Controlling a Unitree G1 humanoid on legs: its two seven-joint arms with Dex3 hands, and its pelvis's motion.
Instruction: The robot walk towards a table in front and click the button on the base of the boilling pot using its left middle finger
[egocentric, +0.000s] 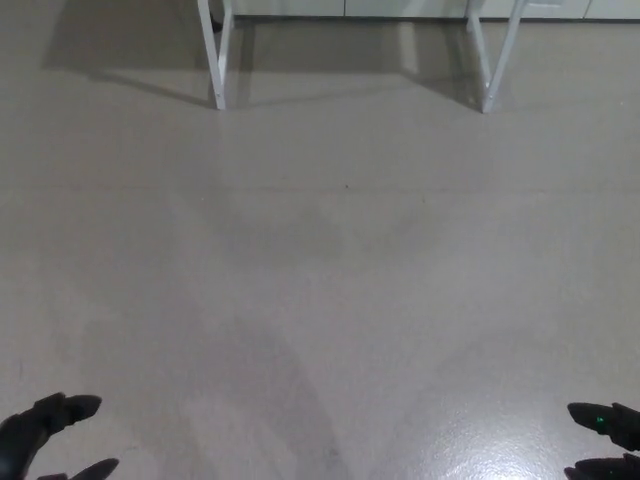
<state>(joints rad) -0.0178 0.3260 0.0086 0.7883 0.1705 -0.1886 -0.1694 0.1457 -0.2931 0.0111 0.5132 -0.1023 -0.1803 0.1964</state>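
Two desk legs (217, 55) are showing far ahead; you are facing bare floor (320, 280), left hand (45, 435) and right hand (610, 445) spread empty, pot unseen

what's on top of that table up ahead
Cannot tell: only the white table legs show above the grey floor. The tabletop and anything on it lie beyond the picture's top edge.

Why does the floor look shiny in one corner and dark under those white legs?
Head view: ceiling light glares off the floor at bottom right, near the right hand; the white table legs cast soft shadows leftward; the picture looks slightly soft overall.
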